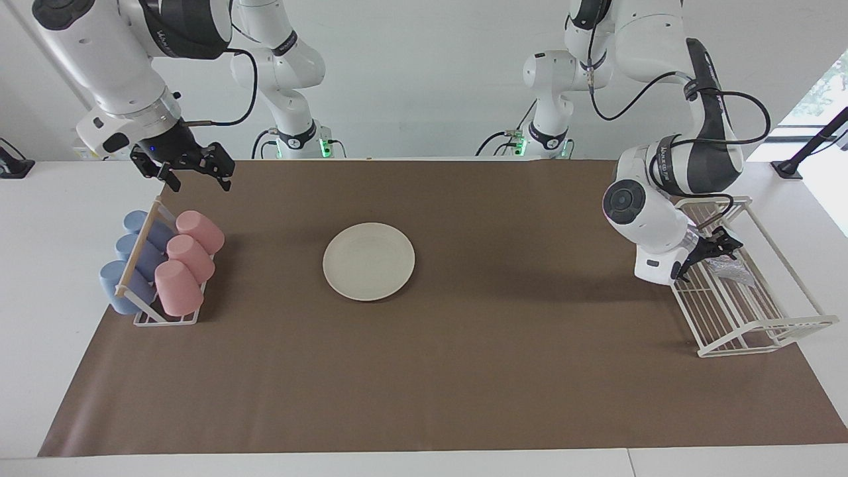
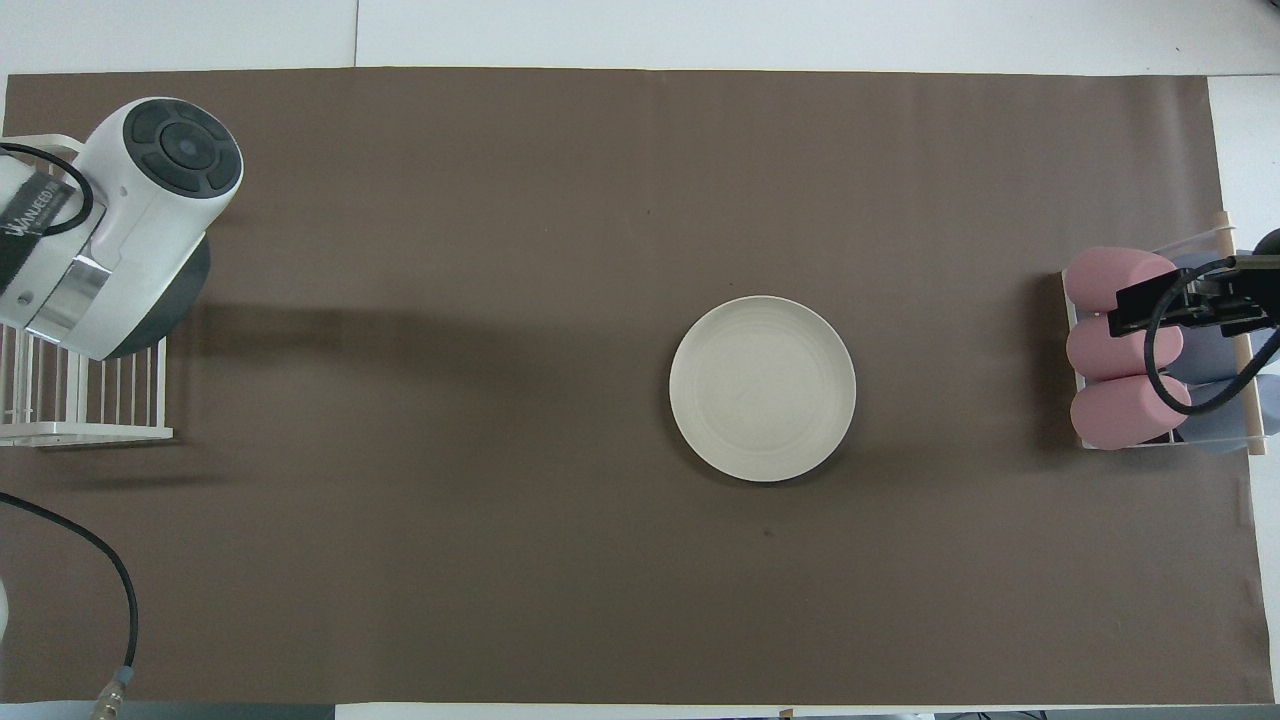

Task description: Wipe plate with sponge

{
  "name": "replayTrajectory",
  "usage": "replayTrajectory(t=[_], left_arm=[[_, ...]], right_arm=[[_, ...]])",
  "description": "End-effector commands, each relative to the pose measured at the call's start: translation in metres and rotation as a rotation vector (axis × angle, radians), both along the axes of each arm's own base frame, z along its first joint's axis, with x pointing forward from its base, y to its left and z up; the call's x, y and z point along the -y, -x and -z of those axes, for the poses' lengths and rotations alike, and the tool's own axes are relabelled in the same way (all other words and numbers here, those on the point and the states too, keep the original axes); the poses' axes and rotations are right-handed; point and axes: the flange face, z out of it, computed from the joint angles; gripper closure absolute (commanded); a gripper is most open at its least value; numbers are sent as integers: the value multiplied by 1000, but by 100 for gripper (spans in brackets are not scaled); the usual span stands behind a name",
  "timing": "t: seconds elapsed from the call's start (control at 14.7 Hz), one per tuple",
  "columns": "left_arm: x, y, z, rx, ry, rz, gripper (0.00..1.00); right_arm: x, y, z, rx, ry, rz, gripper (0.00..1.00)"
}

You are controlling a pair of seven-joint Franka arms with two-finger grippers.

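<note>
Sponge (image 1: pixel 727 267) in wire rack (image 1: pixel 788 326) | left pincer (image 1: pixel 710 252) open over it | right pincer (image 1: pixel 196 172) open, waiting

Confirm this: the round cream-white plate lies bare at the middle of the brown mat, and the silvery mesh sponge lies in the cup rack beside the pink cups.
Wrong about the rack. The silvery mesh sponge lies in the white wire rack at the left arm's end, as the facing view shows. The round cream-white plate does lie bare at the middle of the brown mat.

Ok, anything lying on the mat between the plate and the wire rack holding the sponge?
Nothing: in both views the brown mat is bare between the plate and the wire rack; only the left arm's shadow falls there.
</note>
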Motion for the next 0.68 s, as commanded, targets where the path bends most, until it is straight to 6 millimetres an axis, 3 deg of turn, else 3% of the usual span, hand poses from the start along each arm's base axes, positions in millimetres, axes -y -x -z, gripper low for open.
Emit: replayTrajectory(t=[0.0,0.27,0.54,0.61], left_arm=[[-8,0,0,31,-6,3,0],[-17,2,4,26,-8,-10,0],[-19,5,5,34,-11,-30,19],[-19,5,6,35,-13,-36,33]], right_arm=[[4,4,0,-12,1,-11,0],[0,8,-8,-10,0,28,0],[3,12,-11,-9,3,79,0],[4,12,-10,-5,6,91,0]])
